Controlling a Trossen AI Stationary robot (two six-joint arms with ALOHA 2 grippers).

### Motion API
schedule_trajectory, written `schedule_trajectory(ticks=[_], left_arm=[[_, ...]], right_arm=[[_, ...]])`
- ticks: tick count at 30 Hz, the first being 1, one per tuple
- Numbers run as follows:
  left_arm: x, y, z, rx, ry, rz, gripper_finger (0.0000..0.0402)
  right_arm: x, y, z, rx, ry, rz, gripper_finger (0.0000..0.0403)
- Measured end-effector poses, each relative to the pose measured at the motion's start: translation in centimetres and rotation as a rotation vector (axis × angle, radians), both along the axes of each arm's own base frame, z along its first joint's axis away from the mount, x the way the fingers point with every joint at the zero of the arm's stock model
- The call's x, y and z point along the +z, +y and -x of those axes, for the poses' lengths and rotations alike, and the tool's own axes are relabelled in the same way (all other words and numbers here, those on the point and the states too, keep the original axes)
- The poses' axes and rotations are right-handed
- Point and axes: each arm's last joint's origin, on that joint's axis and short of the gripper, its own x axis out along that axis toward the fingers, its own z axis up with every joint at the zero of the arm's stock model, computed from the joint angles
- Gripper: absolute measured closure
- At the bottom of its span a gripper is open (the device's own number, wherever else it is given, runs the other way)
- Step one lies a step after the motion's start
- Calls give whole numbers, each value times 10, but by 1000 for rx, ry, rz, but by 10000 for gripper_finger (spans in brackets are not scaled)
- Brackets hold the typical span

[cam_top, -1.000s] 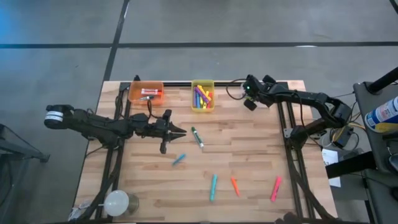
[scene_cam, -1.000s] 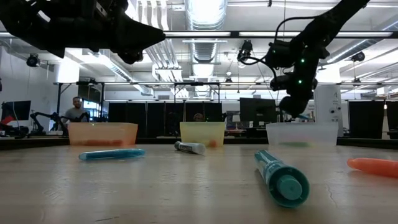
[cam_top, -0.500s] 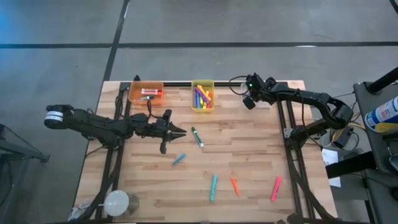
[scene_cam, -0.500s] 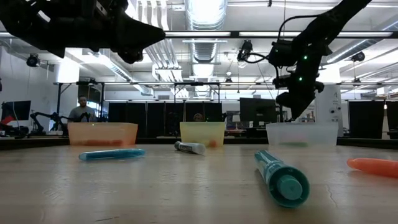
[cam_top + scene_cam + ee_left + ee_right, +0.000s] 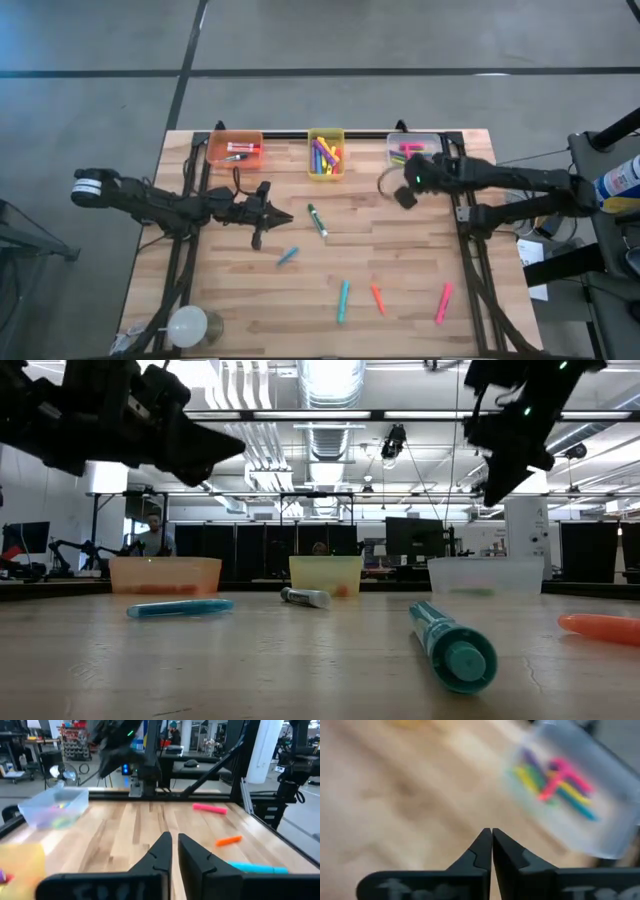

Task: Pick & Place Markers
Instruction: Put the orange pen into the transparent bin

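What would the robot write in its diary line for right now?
left gripper: shut, empty, beside green marker | right gripper: shut, empty, near clear bin | loose markers on table: five

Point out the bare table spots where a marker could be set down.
Bare wood lies between the orange bin and the left gripper, and between the green marker and the right gripper. The near edge is crowded with loose markers.

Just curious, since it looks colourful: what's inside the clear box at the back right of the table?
The clear box holds a loose pile of markers: pink, yellow, green, purple and blue ones show. Any underneath are covered.
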Motion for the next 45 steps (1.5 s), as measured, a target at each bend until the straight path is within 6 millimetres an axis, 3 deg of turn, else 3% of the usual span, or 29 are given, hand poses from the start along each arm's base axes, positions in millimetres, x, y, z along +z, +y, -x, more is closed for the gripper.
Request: schedule_trajectory(ticks=[6,13,18,22,27,32,36,45], left_arm=[[-16,1,9,35,50,17,400],[-21,1,13,52,54,22,401],[-19,1,11,52,47,23,401],[-18,1,11,52,47,33,401],[-19,1,11,52,49,33,401],[-21,1,13,52,60,34,401],[-23,1,13,53,75,33,401],[-24,1,13,53,85,37,401]], right_arm=[[-6,72,-14,120,-91,-57,394],[-41,150,-20,97,-108,-115,386],[-68,198,-24,70,-87,-205,351],[-78,225,-34,35,-58,-265,309],[-82,246,-57,15,-20,-324,262],[-84,258,-82,34,9,-359,241],[-88,262,-98,49,18,-363,248],[-112,252,-112,51,119,-375,284]])
